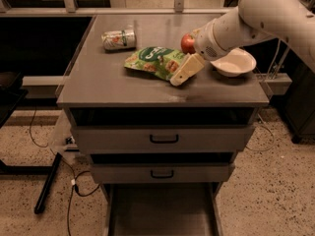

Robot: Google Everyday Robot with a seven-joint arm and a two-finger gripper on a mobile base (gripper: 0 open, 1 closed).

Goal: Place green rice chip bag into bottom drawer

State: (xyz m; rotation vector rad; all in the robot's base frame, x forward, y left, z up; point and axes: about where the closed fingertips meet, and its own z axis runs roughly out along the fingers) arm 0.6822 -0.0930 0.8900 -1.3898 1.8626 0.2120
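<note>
The green rice chip bag (156,61) lies flat on the grey cabinet top (118,82), a little right of centre. My gripper (183,73) reaches in from the upper right and hovers at the bag's right edge, its cream fingers (188,68) low over the top and not yet touching the bag. The bottom drawer (160,211) is pulled out at the foot of the cabinet, a shallow grey tray with nothing showing in it.
A small green-and-white can (118,39) lies on its side at the back left. A red apple (188,43) sits behind the gripper and a white bowl (233,63) to its right. Two upper drawers with black handles (164,139) are shut. Cables lie on the floor at left.
</note>
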